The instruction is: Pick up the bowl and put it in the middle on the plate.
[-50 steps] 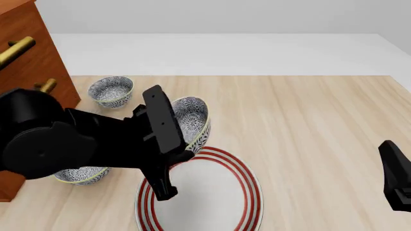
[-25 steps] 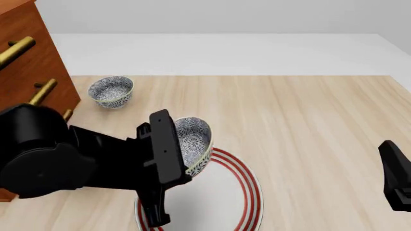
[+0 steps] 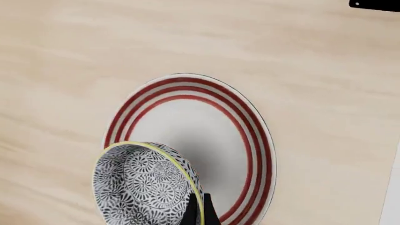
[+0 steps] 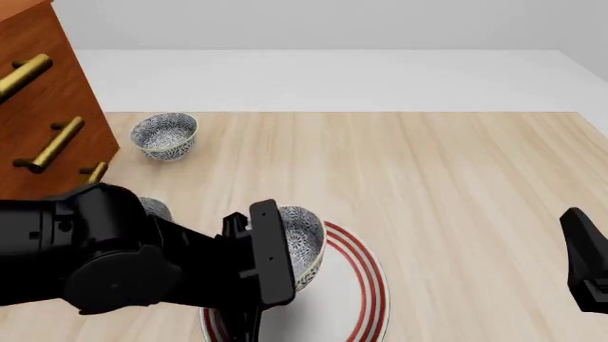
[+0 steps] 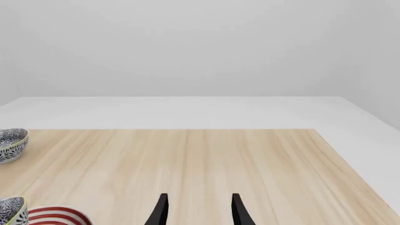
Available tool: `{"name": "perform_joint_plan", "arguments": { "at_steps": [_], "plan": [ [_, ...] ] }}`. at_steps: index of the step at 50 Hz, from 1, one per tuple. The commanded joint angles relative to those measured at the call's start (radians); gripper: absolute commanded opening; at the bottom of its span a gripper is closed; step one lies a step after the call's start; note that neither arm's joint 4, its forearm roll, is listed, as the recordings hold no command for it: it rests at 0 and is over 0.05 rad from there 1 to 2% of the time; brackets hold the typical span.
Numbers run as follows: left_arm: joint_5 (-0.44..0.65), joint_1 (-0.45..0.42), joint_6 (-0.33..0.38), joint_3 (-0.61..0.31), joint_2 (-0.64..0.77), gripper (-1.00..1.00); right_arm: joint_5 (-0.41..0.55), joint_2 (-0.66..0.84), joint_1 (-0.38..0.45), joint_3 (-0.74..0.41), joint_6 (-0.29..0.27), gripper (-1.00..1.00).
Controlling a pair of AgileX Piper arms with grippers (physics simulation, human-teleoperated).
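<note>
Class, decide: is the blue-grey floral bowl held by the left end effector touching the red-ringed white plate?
Cannot tell. In the left wrist view the floral bowl overlaps the red-ringed plate, with no gap or contact visible; the arm blocks the front view.

The desk [image 4: 456, 178] is surfaced in pale matt wood grain; beside it, brass-like handles [image 4: 55, 144] are fitted on reddish wood.

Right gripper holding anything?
No. In the right wrist view the right gripper has its fingers spread apart over bare table, with nothing between them.
</note>
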Motion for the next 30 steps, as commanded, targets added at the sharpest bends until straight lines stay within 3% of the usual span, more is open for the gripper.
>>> {"name": "perform_joint_plan", "arguments": {
  "at_steps": [1,30],
  "plan": [
    [-0.019,-0.046,-0.04,-0.002,0.055,-1.0,0.0,0.0,0.0,0.0,0.0,1.0],
    [-0.066,-0.134,-0.122,0.006,0.171,-1.0,0.0,0.0,0.0,0.0,0.0,1.0]
  ]
}}
